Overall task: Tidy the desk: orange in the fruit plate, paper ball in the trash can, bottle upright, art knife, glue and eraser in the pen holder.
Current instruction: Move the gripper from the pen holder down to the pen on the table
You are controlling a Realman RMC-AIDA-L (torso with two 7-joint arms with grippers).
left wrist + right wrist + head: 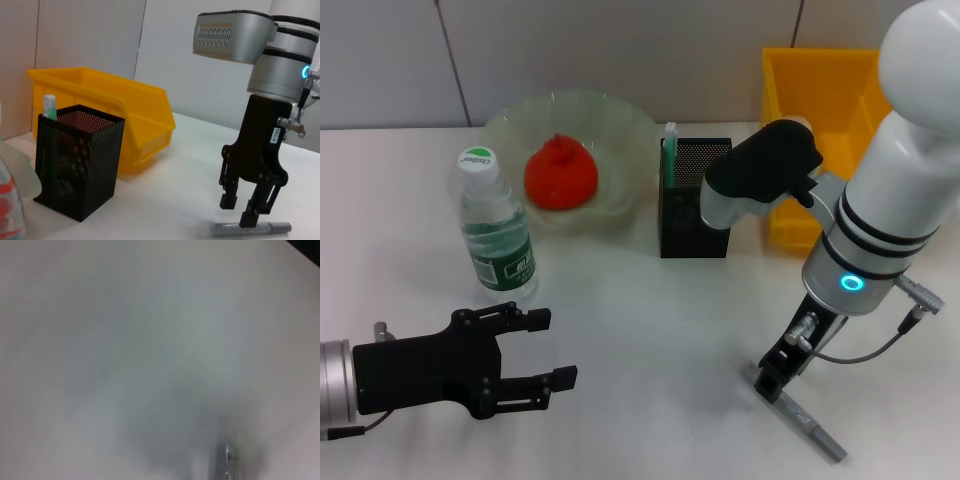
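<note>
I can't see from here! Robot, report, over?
Right gripper open, down over flat grey art knife. Left gripper open, idle near upright clear bottle. Red-orange orange in pale-green plate. Nothing blocking.

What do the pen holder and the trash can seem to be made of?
The pen holder looks like black metal mesh with a matte finish: fine holes show across its walls. The trash can looks like smooth, slightly glossy yellow plastic, with thick moulded walls and rounded rim edges.

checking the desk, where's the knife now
In the head view the knife lies flat on the table's near right, under the right gripper.
</note>
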